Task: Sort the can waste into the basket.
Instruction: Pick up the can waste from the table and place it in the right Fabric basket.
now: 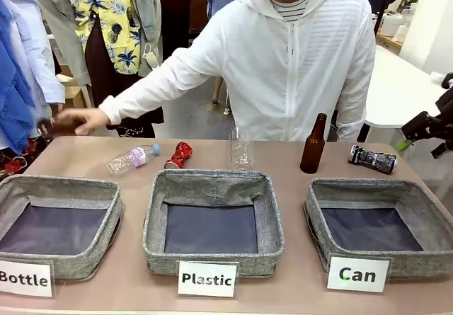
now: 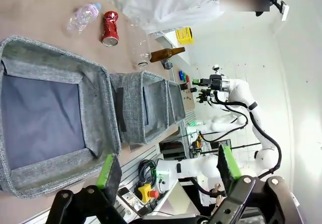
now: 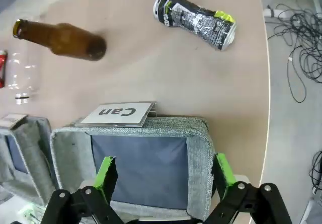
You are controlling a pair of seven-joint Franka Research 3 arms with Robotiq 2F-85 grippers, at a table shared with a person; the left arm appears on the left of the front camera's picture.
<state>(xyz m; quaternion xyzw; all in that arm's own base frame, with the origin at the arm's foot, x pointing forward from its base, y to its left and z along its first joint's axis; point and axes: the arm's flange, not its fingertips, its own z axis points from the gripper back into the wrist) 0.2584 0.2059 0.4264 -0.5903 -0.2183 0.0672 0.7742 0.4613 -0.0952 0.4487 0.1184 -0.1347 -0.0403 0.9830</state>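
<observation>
The shiny red can (image 1: pixel 179 155) lies on the table behind the middle basket, and it also appears as the red can (image 2: pixel 109 27) in the left wrist view. The black can (image 1: pixel 373 159) with its green and silver end lies at the far right, behind the Can basket (image 1: pixel 368 187). My right gripper (image 3: pixel 163 174) hangs open above the Can basket (image 3: pixel 201 148), with the black can (image 3: pixel 196 18) farther off beyond the card. In the front view the right gripper (image 1: pixel 407 141) sits at the right edge. My left gripper (image 2: pixel 167 168) is open and empty off to the side of the Bottle basket (image 2: pixel 103 113).
The Plastic basket (image 1: pixel 212 180) and Bottle basket (image 1: pixel 56 187) stand to the left. A clear plastic bottle (image 1: pixel 133 158) lies and an upright clear bottle (image 1: pixel 241 149) stands behind them, and a brown bottle (image 1: pixel 313 145) stands behind the left edge of the Can basket. The person's hand (image 1: pixel 78 122) holds a brown bottle at far left.
</observation>
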